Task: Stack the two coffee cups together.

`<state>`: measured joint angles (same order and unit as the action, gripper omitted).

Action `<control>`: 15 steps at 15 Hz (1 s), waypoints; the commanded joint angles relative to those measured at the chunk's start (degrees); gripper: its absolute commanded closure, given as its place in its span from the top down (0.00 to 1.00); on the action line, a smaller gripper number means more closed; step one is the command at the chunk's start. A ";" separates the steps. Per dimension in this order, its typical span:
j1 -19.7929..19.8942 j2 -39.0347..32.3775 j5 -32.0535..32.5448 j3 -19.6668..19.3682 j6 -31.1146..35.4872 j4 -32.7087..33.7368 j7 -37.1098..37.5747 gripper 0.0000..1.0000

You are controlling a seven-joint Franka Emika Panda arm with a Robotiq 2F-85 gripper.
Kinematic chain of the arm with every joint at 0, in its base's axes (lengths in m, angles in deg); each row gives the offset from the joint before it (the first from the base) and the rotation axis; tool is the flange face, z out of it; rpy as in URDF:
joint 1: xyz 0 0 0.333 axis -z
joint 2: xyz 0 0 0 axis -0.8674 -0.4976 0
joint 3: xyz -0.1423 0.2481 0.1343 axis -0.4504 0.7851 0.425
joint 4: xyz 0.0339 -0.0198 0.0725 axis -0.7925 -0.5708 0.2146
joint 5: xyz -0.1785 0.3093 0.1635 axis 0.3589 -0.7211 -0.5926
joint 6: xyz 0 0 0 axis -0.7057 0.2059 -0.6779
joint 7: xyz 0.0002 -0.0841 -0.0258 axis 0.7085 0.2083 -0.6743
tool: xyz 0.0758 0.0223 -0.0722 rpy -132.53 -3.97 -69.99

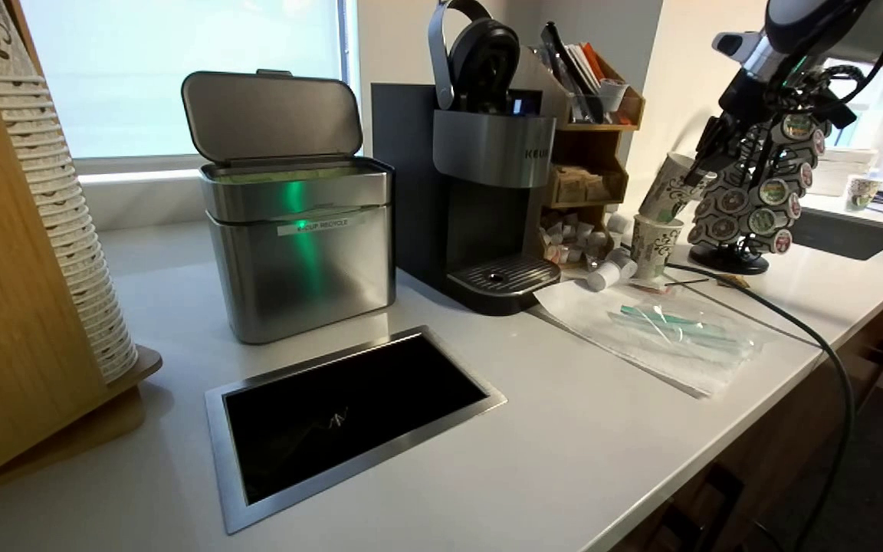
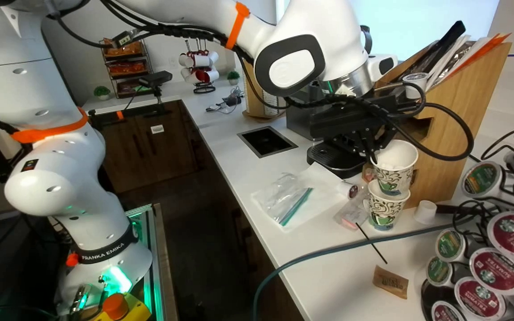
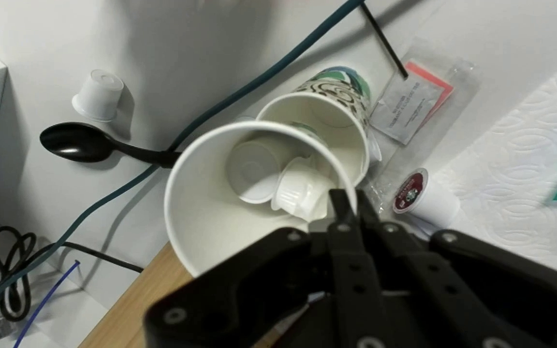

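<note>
My gripper [image 3: 354,205] is clenched on the wall of the upper coffee cup [image 2: 395,180], one finger inside the rim, one outside. I hold that cup tilted over the mouth of the lower coffee cup [image 2: 385,211], which stands on the counter [image 2: 341,287], left of the pod rack [image 1: 731,262] in both exterior views. By my reckoning the grasp and the lift are done, and the lining-up too (small white tubs [image 3: 253,170] lie inside my cup, so a careless tip could spill them). Whether its base sits inside the lower rim yet, I cannot tell. What remains, I judge: let go and back away.
</note>
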<state>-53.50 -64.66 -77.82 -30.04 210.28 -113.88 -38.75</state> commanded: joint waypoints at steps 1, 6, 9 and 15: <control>2.05 -0.59 1.92 2.06 -5.36 2.17 1.85 0.01; 2.90 -0.82 2.46 2.87 -5.92 2.82 2.34 0.52; 3.29 -0.46 3.81 3.04 -4.86 2.63 3.58 0.74; 5.36 7.32 12.65 1.86 -8.49 -3.82 8.14 1.00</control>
<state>-49.44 -63.59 -66.58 -28.02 203.80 -112.39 -29.61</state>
